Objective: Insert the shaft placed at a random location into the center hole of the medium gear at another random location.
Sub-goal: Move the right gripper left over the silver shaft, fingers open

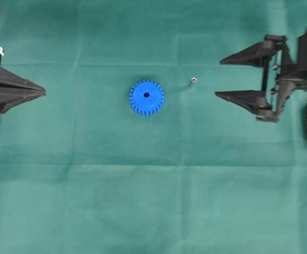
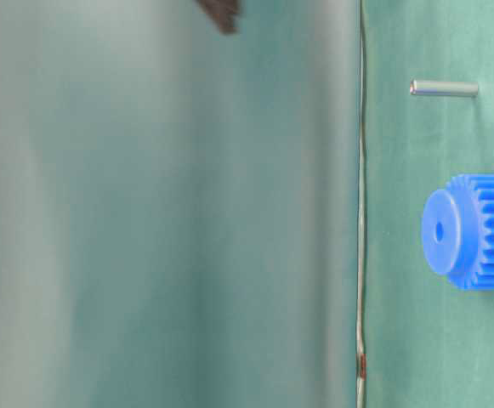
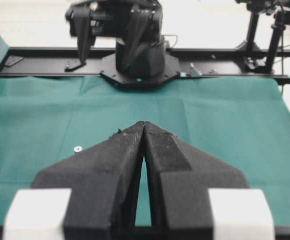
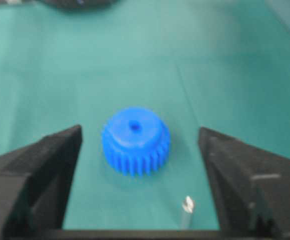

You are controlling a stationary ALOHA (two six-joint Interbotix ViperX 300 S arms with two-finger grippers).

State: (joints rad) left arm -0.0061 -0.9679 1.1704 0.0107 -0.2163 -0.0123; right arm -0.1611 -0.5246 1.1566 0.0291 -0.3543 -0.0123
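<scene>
Fingers of left gripper pressed together, tips meeting, nothing between; parked at left edge of green cloth. Medium gear flat on cloth near middle, well apart from left gripper; center hole facing up, unfilled. Shaft standing upright on cloth just right of gear, not touching it. Right gripper at right side, fingers spread wide, holding nothing, tips pointing toward shaft and gear; gear and shaft seen between fingers in right wrist view.

Green cloth under gear, shaft
</scene>
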